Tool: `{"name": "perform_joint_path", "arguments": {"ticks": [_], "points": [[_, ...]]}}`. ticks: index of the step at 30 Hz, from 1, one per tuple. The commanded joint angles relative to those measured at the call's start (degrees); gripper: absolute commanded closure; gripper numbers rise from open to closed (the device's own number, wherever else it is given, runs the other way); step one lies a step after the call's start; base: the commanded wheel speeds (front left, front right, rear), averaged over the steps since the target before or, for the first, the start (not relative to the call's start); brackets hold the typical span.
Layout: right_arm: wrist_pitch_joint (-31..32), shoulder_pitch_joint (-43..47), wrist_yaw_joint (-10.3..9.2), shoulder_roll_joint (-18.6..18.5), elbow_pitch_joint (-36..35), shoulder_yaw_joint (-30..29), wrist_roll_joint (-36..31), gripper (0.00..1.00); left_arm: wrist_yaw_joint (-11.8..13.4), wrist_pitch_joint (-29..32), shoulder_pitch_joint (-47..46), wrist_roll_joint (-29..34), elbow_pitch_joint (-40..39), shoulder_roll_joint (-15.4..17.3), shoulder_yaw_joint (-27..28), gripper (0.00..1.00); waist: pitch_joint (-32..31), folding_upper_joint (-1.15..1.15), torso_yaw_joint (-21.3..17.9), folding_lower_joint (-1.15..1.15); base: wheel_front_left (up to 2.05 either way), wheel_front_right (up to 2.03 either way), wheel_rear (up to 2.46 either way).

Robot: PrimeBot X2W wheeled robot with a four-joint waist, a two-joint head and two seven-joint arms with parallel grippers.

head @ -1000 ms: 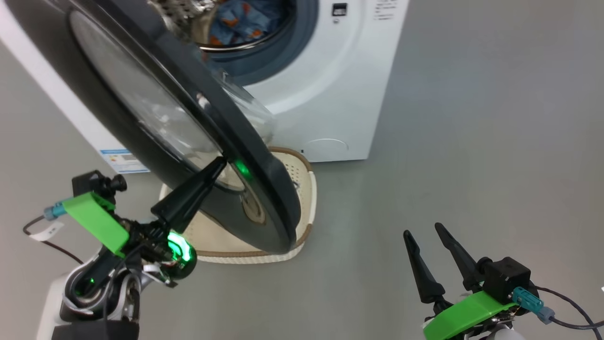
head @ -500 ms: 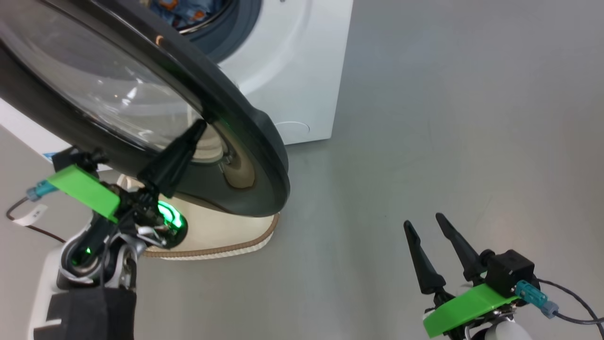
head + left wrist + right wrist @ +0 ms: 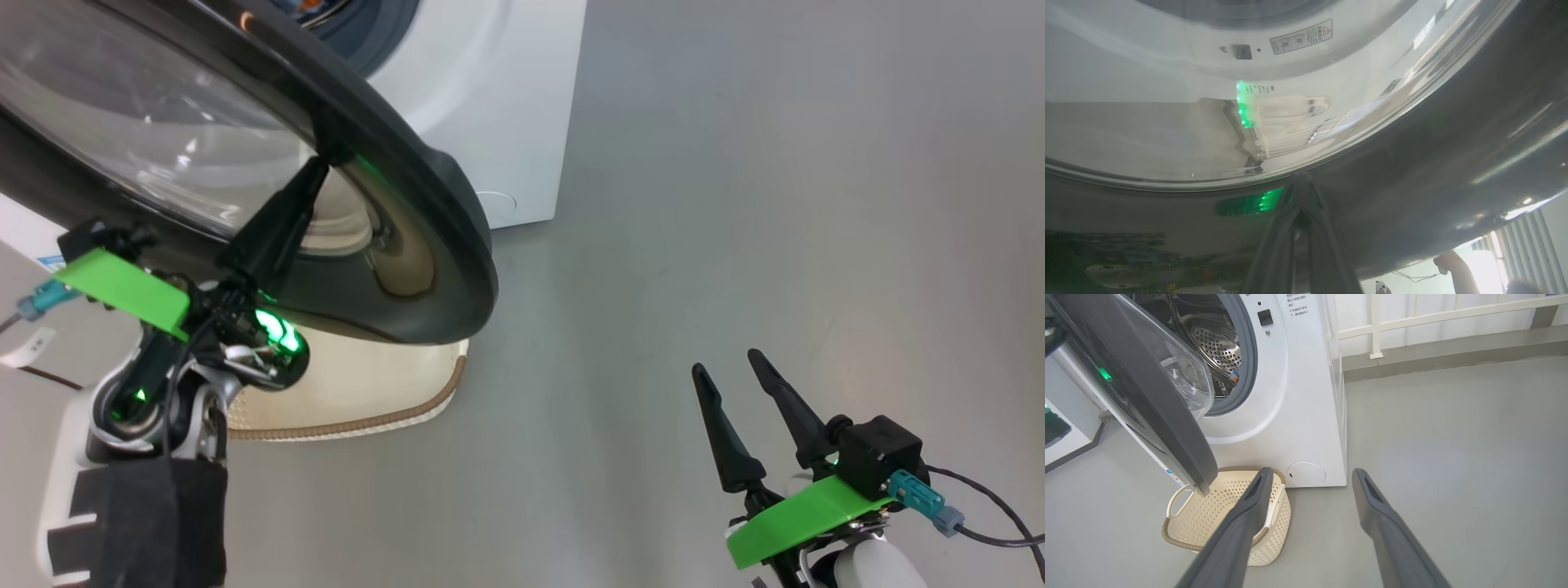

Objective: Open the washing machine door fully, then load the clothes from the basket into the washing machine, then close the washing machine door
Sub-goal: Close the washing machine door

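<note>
The washing machine door point(image 3: 433, 220) stands half open over the basket point(image 3: 384, 422), before the washing machine point(image 3: 506, 106). Your left gripper point(image 3: 321, 166), fingers pressed together, still touches its outer face; your right gripper point(image 3: 725, 360) stays spread.

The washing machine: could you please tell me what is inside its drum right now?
Perforated steel drum wall shows, with a scrap of blue-and-orange clothes low by the grey seal. The half-open washing machine door covers the rest of the drum.
</note>
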Motion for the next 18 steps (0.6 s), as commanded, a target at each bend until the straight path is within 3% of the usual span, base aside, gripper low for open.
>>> {"name": "perform_joint_path", "arguments": {"ticks": [1,10,18], "points": [[-0.70,-1.24,0.09,0.21,-1.43,1.54,0.88,0.00,-0.57,-0.28,-2.59,0.82,-1.17,1.01,1.71,1.00,0.44,0.00,-0.47,0.00,0.00,0.00,0.00],[-0.70,-1.59,0.09,0.22,-1.50,1.37,1.30,0.00,-0.58,-0.44,-3.97,2.03,0.02,1.01,3.11,1.00,1.10,0.00,-1.55,0.00,0.00,0.00,0.00],[-0.70,-1.01,0.09,0.22,-1.16,0.23,1.25,0.00,-0.58,-1.16,-1.60,2.64,0.17,1.01,4.08,1.00,-1.32,0.00,0.24,0.00,0.00,0.00,0.00]]}}
